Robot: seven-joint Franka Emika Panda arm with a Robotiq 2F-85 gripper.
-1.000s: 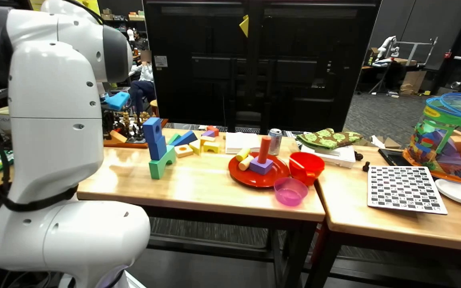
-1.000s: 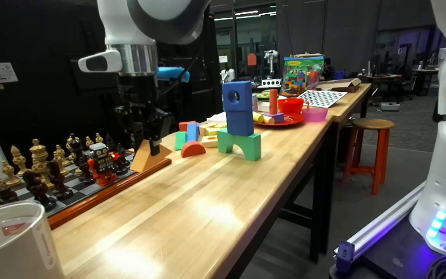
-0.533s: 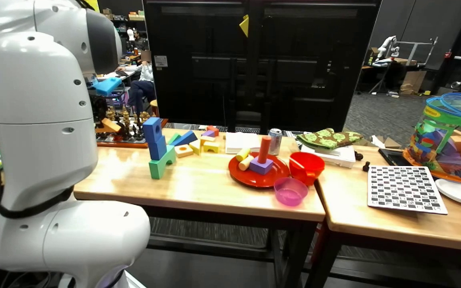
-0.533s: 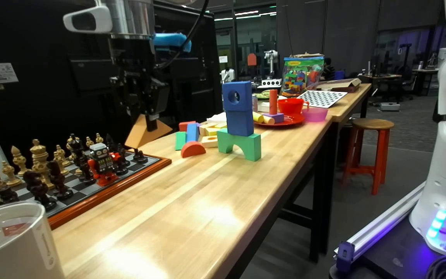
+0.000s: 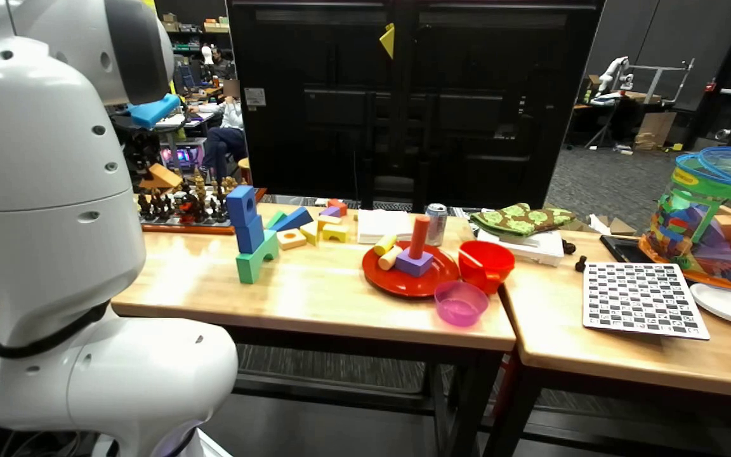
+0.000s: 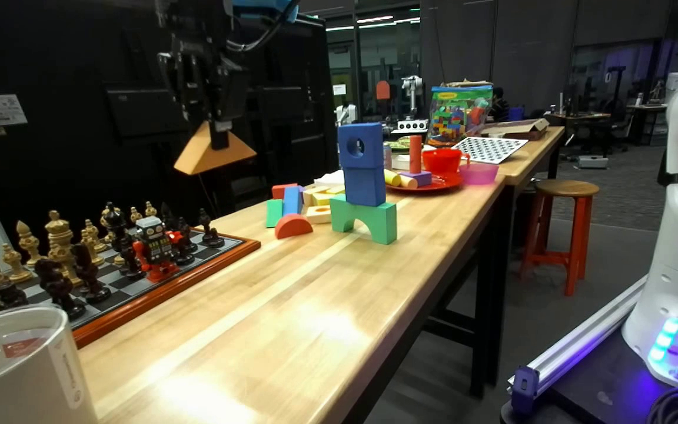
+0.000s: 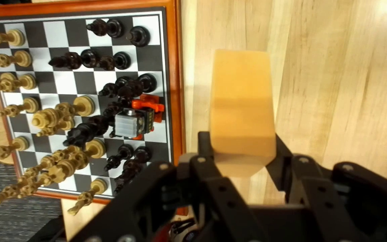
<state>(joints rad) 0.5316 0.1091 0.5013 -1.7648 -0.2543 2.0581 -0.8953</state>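
My gripper [image 7: 243,151] is shut on an orange triangular block [image 7: 243,97], with one finger on either side of it. In an exterior view the block [image 6: 215,156] hangs tilted in the air, well above the tabletop and near the chessboard's corner. The arm partly hides the gripper in an exterior view, where the block [image 5: 162,176] shows above the chess pieces. On the table stands a stack: a green arch [image 6: 381,221] with a blue block [image 6: 365,186] on it and a holed blue block [image 6: 368,141] on top.
A chessboard [image 7: 176,84] carries several chess pieces and a toy robot [image 6: 156,250]. Loose blocks, among them a red half-round [image 6: 293,227], lie behind the stack. Farther along are a red plate [image 5: 381,279], a red cup [image 5: 486,263] and a pink bowl [image 5: 460,308]. A white container [image 6: 27,365] stands nearby.
The gripper has risen with the orange block held in it, from beside the chessboard's edge to well above the table. In an exterior view the arm has shifted left. The stack has not moved.
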